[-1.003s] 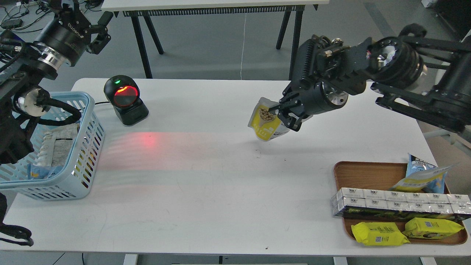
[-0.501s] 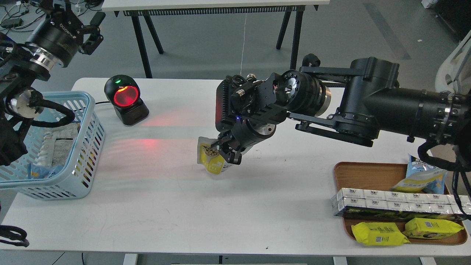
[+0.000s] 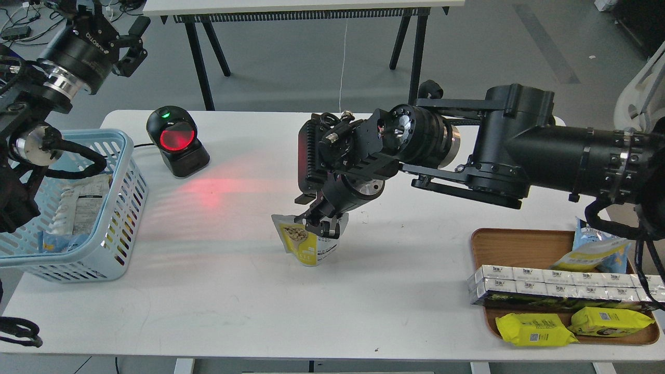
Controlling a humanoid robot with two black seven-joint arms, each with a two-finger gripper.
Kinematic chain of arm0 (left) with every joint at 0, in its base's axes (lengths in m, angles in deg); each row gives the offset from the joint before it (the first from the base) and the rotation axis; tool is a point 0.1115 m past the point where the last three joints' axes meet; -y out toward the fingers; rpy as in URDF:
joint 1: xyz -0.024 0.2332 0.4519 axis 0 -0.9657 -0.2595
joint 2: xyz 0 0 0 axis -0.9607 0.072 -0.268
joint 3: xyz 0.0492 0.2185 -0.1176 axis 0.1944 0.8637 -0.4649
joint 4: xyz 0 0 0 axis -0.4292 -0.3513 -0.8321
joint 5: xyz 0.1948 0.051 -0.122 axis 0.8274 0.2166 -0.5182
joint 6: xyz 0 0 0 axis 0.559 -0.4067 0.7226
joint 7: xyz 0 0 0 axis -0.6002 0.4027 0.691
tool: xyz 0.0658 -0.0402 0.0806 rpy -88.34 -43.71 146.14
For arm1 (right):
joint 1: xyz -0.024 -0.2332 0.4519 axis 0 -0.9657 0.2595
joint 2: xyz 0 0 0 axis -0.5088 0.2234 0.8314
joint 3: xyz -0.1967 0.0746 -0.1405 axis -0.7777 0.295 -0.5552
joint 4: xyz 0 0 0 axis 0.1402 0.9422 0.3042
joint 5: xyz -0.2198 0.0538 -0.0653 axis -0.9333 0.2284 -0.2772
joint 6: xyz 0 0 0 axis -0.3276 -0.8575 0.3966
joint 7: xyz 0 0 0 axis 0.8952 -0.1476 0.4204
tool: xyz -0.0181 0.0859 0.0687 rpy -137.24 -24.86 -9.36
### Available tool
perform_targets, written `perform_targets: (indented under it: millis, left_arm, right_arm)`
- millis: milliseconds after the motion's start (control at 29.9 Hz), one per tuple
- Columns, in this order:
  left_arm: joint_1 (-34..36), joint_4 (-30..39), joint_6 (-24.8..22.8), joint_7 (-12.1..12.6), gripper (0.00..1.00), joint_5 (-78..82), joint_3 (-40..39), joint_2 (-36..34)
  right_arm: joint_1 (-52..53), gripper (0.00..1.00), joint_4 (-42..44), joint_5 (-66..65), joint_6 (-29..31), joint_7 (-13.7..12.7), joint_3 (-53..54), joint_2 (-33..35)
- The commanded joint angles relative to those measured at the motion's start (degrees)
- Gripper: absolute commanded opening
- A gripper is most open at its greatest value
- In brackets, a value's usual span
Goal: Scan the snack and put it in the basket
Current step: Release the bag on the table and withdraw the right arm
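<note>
The snack (image 3: 304, 244), a small yellow and white stand-up pouch with a picture of tan beans, stands upright at the table's middle with its base on or just above the surface. My right gripper (image 3: 318, 222) comes in from the right and is shut on the pouch's top edge. The light blue slotted basket (image 3: 126, 156) sits at the table's left edge with some packets inside. My left gripper (image 3: 136, 40) is open and empty, raised above and behind the basket, far from the snack.
A black barcode scanner (image 3: 176, 141) with a red window stands at the back left and casts red light on the table. A brown tray (image 3: 511, 244) at the front right holds white boxes, flat yellow packets and a blue-and-yellow bag.
My right gripper has carried the snack from the right, leftward and down to the table's middle. The left arm has barely moved.
</note>
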Motion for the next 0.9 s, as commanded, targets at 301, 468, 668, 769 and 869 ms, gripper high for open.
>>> perform_targets:
  millis: [301,468,668,769,869]
  left_arm:
    - [0.2,-0.3,0.0,0.0,1.0,-0.4,-5.6,-1.6]
    - [0.1,-0.3,0.0,0.0,1.0,-0.6,-7.4,-6.9]
    - [0.2,-0.3,0.0,0.0,1.0,-2.8,-12.6,-4.2]
    - [3.2,-0.3,0.0,0.0,1.0,-2.0,-11.6,-1.3]
    - [5.8,-0.1,0.0,0.0,1.0,-1.7,-8.1,-1.6]
  right_arm:
    - [-2.4,0.98,21.1,34.7,0.0,0.0,11.6,6.8]
    - [-4.8,0.98,21.3,57.4,0.0,0.0,11.6,15.4]
    - [-7.0,0.98,22.9,72.2,0.0,0.0,12.0,20.2]
    - [-7.6,0.98,22.8,76.2,-0.6,0.0,12.0,22.1]
    - [-8.6,0.98,22.7,80.8,-2.7,0.0,12.1,24.2]
